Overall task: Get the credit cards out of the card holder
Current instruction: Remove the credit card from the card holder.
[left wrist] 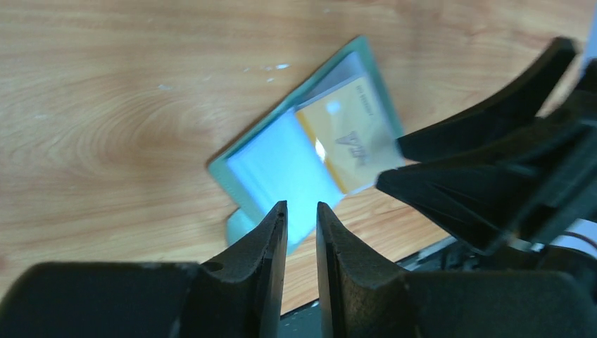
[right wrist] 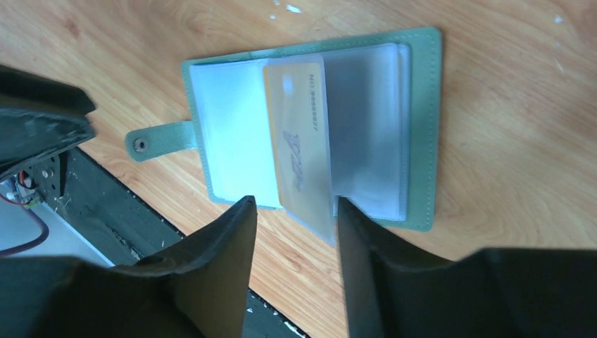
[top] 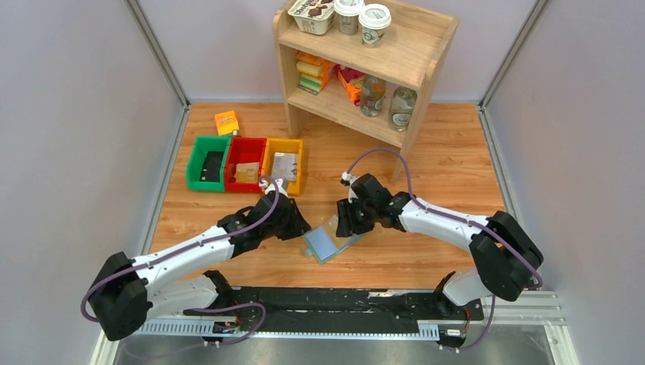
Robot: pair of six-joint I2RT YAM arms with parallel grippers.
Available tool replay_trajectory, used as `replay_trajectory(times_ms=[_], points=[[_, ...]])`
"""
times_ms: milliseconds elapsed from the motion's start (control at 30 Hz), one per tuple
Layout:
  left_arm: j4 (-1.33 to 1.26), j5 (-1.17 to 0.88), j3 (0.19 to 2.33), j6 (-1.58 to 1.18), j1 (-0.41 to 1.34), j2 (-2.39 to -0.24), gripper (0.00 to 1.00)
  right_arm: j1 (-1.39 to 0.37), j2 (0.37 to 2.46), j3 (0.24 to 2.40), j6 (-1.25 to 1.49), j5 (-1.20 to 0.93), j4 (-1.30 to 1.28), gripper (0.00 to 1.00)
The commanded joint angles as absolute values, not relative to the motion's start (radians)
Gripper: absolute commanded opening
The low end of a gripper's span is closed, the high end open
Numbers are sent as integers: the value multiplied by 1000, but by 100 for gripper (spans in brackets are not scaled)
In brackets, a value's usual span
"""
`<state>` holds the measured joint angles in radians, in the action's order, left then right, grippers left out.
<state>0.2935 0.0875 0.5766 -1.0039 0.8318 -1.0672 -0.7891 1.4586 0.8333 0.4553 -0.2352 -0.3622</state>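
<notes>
Top external: card holder (top: 332,242) lies open on table (top: 449,171), between both arms. Right gripper (right wrist: 297,208) jaws apart, straddling the protruding yellow card (right wrist: 296,141). Left gripper (left wrist: 301,211) jaws narrowly apart, empty, at the holder's corner. Bins (top: 245,142) and shelf (top: 411,53) stand well behind.

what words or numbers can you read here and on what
"NO" then a row of digits too blurred to be sure of: on the yellow card in the card holder.
Labels on the tub on the shelf: too small to read.
</notes>
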Motion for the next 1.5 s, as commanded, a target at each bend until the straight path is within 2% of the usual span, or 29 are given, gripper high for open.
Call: replay_trajectory(times_ms=[0,267,433,1000,1167,1467], points=[[134,64,566,-1072,838,-1072,30,-753,1447,796,482,-210,-292,42],[-165,-41,489,-1210,838,-1277,30,-695,1474,735,505,-244,-226,25],[-276,-69,468,-1258,838,-1377,30,-664,1489,709,515,-287,-195,20],[-409,-87,469,-1356,836,-1554,31,-647,1529,695,541,-333,-183,19],[-534,-90,437,-1368,838,-1557,31,-643,1537,690,548,-337,-179,19],[-811,-87,362,-1382,838,-1560,18,-632,1548,680,569,-362,-161,19]])
